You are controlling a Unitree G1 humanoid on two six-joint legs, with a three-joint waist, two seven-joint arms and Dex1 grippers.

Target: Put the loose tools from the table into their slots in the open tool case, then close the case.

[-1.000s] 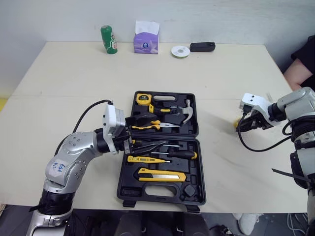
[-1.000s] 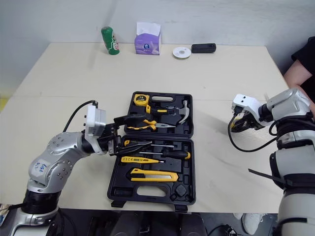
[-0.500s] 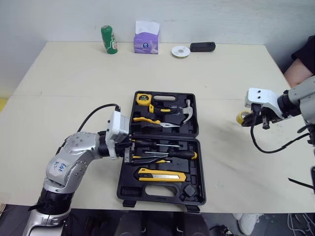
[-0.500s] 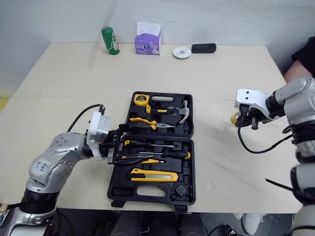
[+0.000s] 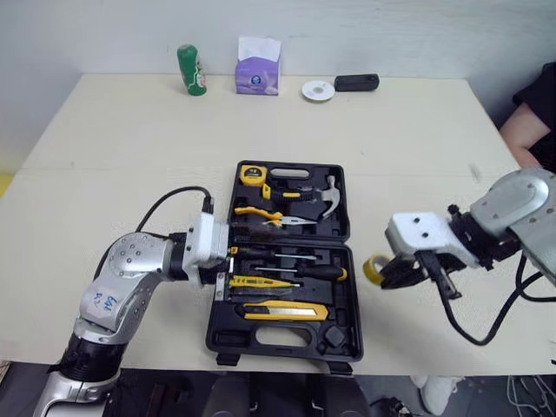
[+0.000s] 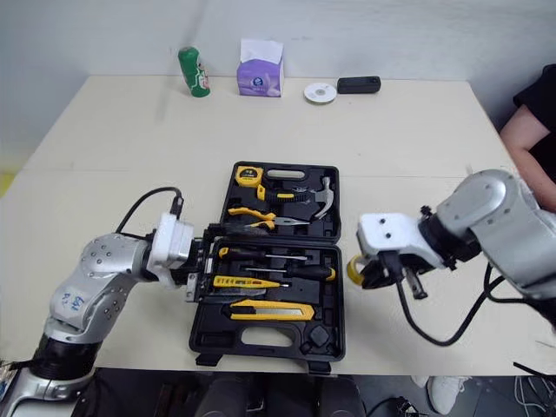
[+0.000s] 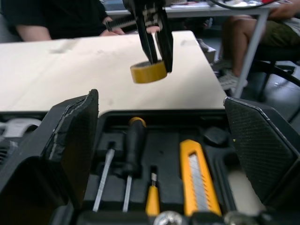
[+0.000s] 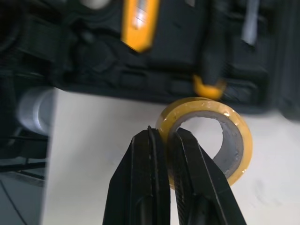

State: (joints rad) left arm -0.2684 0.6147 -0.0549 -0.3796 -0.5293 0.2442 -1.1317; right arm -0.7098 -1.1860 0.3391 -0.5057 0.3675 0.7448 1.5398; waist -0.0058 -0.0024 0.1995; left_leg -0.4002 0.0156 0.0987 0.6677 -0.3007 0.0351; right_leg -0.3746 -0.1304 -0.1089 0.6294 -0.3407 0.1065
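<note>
Pinching tape roll (image 8: 206, 104), right tool (image 8: 165, 135) beside case (image 5: 287, 340)

left end effector (image 5: 228, 266) spread, right end effector (image 8: 164, 136) pinched.

Right gripper (image 8: 161, 137) pinching a yellow tape roll (image 8: 213, 107) by its wall
One black finger sits inside the roll's ring and the other outside, pressed together on the yellow band. Beyond the roll lies the open black tool case (image 8: 84, 56), its edge near the roll, with a yellow utility knife (image 8: 138, 23) and a yellow-ended screwdriver (image 8: 208, 86) in it. Pale table (image 8: 93, 159) lies beneath the roll
</note>
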